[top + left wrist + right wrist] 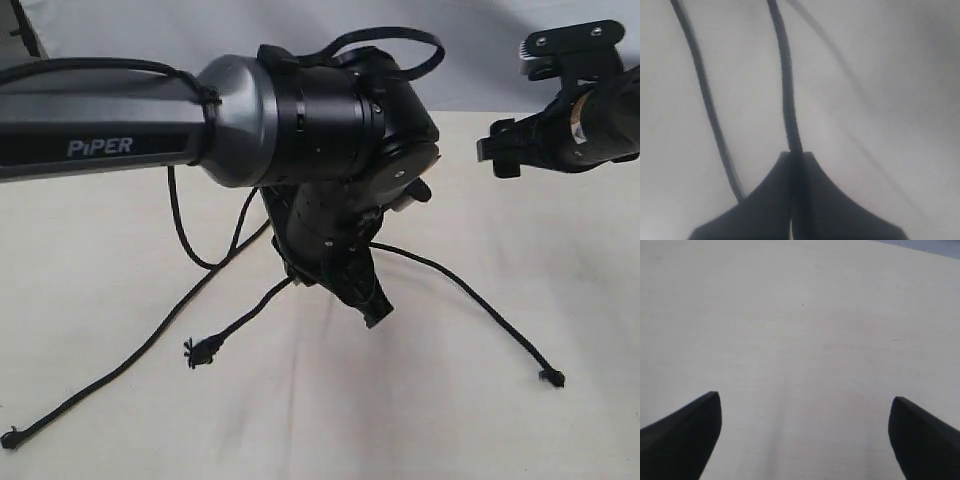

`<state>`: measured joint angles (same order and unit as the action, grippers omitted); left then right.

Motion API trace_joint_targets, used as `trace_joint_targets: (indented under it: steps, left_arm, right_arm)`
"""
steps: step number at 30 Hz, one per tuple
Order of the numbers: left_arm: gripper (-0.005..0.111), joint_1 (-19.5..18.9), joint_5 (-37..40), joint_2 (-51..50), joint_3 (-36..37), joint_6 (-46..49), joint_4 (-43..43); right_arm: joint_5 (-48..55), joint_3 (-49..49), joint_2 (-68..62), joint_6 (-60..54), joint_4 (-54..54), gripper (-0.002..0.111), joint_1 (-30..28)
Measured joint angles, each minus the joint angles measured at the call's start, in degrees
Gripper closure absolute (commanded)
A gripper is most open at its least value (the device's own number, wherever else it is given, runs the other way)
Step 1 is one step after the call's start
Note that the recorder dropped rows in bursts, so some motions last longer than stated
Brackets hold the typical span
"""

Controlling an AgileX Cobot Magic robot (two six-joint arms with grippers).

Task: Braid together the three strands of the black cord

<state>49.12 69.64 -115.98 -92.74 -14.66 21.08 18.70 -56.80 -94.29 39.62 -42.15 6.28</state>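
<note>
- L gripper (796, 156) is clenched on one strand (787, 100) of the black cord. The jaws meet w/ the strand pinched at their tips, and it runs straight out from them.
- 2nd strand (707, 110) lies just beside the held one and passes alongside one finger, not between the jaws.
- Ext. view: L gripper (372, 308) points down at the cloth (420, 430), w/ the three strands fanning out from under it.
- One strand runs far left to a knot (11, 438), a short middle one ends in a frayed knot (203, 350), and one goes right to an end knot (551, 378).
- Can't tell which of the three is pinched. L arm (290, 110) blocks the spot where they join.
- R gripper (805, 435) is released, jaws wide apart w/ nothing between, over bare cloth.
- In ext. view R gripper (510, 115) hangs upper right, well apart from the cord.
- Glossy cable (400, 38) loops over L arm's wrist.
</note>
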Motion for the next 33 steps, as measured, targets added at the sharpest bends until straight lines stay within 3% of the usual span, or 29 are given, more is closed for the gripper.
trace_joint_targets:
  steps: [2,6,10,17,26,33]
  left_arm:
    - [0.105,0.0,0.02,2.29,0.0,-1.4,2.74]
    - [0.105,0.0,0.02,5.85,0.0,-4.23,6.81]
    - [0.105,0.0,0.02,8.31,0.0,-5.06,8.77]
    - [0.105,0.0,0.02,10.76,0.0,-6.22,11.09]
    - [0.105,-0.56,0.02,10.76,0.0,-6.22,11.95]
    - [0.105,-7.67,0.02,10.97,3.53,-6.53,12.68]
  right_arm:
    - [-0.33,0.0,-0.22,-12.16,7.35,0.024,3.51]
    - [-0.41,0.0,-2.38,-19.7,10.33,0.032,6.63]
    - [0.66,0.0,-5.74,-23.53,10.87,0.066,9.71]
    - [1.28,0.0,-6.8,-25.03,10.99,0.106,11.64]
    - [2.67,0.25,-2.97,-26.38,12.17,0.109,11.64]
    - [1.02,2.18,-2.83,-29.08,12.78,0.109,11.64]
